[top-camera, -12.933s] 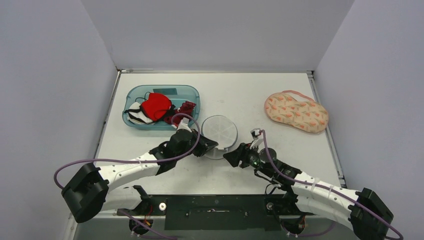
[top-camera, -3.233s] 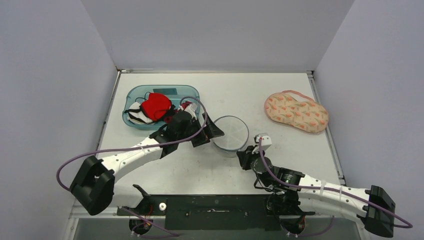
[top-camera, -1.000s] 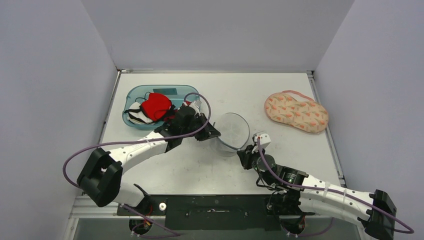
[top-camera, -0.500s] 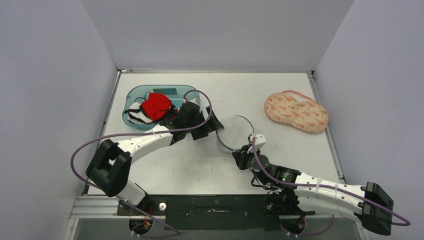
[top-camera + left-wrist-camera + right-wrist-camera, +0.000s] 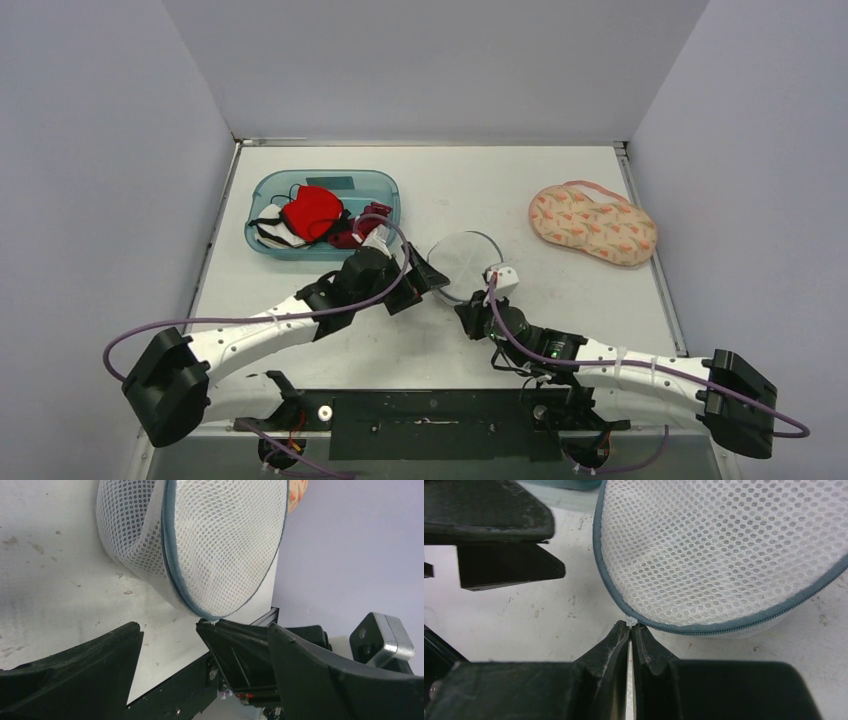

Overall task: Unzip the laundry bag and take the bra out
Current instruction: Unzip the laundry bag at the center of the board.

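The laundry bag [image 5: 465, 262] sits near the middle of the worktop [image 5: 480, 190], a round white mesh dome with a grey zip [image 5: 704, 630] running round its rim. Along the stretch that the wrist views show, the zip looks shut, so we judge the unzipping not yet begun. We cannot see through the mesh to tell where the bra lies inside. A patterned padded piece [image 5: 592, 222] lies well apart at the right, and we cannot tell what it is.

The right pincer [image 5: 630, 626] is closed, its very tips pinching the small white zip pull [image 5: 630, 621] at the near edge of the bag. The left pincer [image 5: 425, 285] stands wide open just beside the bag's left flank, holding nothing.

Our main worry is that nothing anchors the bag. It looks light and soft, so a tug on the pull may drag the whole bag across the worktop instead of running the slider. The grip is also slight, so the pull may slip out under load. Loose mesh may catch in the slider. The two pincers are close together, so closing the left one on the bag risks a knock. The blue bin [image 5: 262, 195] of clothes is near the left arm.
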